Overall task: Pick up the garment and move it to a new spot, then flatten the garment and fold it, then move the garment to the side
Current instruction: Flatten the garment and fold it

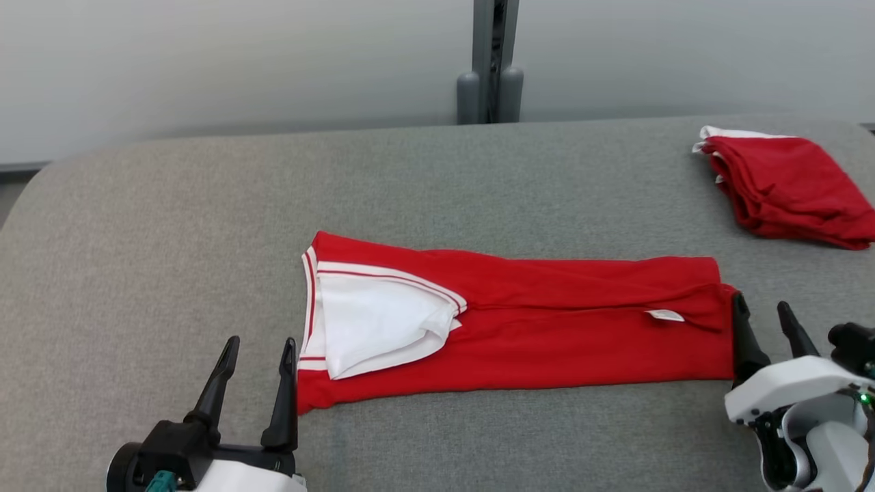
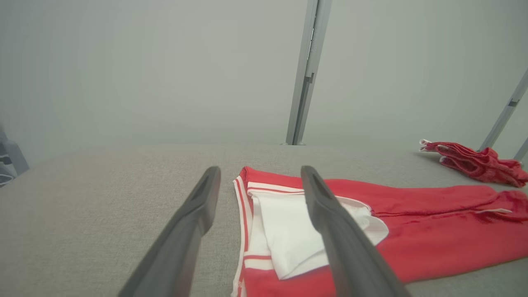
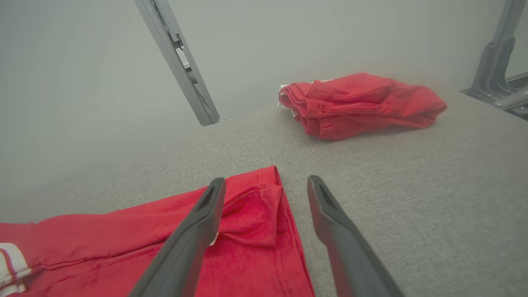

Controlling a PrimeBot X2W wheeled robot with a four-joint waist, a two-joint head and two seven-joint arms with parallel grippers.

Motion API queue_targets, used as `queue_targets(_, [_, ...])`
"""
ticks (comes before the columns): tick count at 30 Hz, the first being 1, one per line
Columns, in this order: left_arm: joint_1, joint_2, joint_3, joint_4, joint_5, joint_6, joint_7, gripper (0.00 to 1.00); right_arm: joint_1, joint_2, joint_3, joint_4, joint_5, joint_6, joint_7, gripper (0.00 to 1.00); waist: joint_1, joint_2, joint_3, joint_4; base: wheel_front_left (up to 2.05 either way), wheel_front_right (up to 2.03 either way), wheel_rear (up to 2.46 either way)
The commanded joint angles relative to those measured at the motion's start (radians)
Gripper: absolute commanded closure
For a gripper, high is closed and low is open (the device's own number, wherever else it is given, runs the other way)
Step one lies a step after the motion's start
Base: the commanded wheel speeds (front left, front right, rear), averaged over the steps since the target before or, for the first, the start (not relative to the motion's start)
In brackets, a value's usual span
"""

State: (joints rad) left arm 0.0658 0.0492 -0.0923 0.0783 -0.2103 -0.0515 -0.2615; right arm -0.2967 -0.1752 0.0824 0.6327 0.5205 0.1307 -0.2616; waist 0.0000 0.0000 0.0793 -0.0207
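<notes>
1. Grey fabric tabletop is stretching across the head view, with a pale wall and a grey post standing behind it at 12 o'clock.
2. A red garment is lying flat in the middle of the tabletop, folded into a long narrow strip. Its long axis is running from 9 o'clock to 3 o'clock.
3. Its white striped end is pointing toward 9 o'clock, and a small white label is showing near the 3 o'clock end.
4. A folded pile of red clothes is sitting well apart from the garment, at its 2 o'clock, near the far edge.
5. The left gripper is showing at 7 o'clock, its jaws spread apart and gripping nothing. One finger is standing at the garment's near 9 o'clock corner, the other over bare tabletop.
6. The right gripper is showing at 4 o'clock, its jaws likewise spread and gripping nothing. One finger is lying along the garment's 3 o'clock edge, the other over bare tabletop.
</notes>
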Motion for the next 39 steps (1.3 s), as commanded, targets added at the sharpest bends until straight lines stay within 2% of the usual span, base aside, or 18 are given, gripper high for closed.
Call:
queue_targets(1, [-0.026,0.004,0.001,0.005,0.011,-0.005,-0.004,0.00,-0.037,-0.012,0.000,0.036,0.010,0.000,-0.005,0.00,0.0000,0.0000,0.037,0.020,0.00,0.00,0.00])
queue_targets(9, [-0.074,0.003,-0.006,0.014,0.023,-0.014,-0.004,0.00,-0.134,-0.025,0.018,0.189,0.062,0.000,-0.005,0.00,0.0000,0.0000,0.109,0.045,0.00,0.00,0.00])
queue_targets(18, [-0.104,0.003,-0.007,0.022,0.036,-0.020,-0.004,0.00,-0.182,-0.007,0.116,0.340,0.163,0.000,0.024,0.00,0.0000,0.0000,0.142,0.044,0.00,0.00,0.00])
queue_targets(19, [-0.105,0.003,-0.009,0.023,0.036,-0.020,-0.004,0.00,-0.184,-0.005,0.129,0.348,0.180,0.000,0.033,0.07,0.0000,0.0000,0.142,0.044,0.00,0.00,0.00])
queue_targets(21, [-0.105,0.003,-0.012,0.026,0.034,-0.021,-0.004,0.00,-0.187,-0.008,0.154,0.353,0.210,0.000,0.039,0.74,0.0000,0.0000,0.141,0.043,0.00,0.00,0.00])
queue_targets(22, [-0.106,0.004,-0.013,0.028,0.034,-0.022,-0.004,0.00,-0.188,-0.012,0.164,0.352,0.222,0.000,0.037,1.00,0.0000,0.0000,0.139,0.043,0.00,0.00,0.00])
queue_targets(28, [-0.102,0.003,-0.014,0.032,0.035,-0.020,-0.004,0.00,-0.190,-0.077,0.190,0.313,0.293,0.000,0.004,1.00,0.0000,0.0000,0.123,0.041,0.00,0.00,0.00])
queue_targets(39, [-0.079,0.003,-0.006,0.037,0.040,-0.019,-0.004,0.00,-0.185,-0.196,0.208,0.215,0.350,0.000,-0.005,1.00,0.0000,0.0000,0.085,0.024,0.00,0.00,0.00])
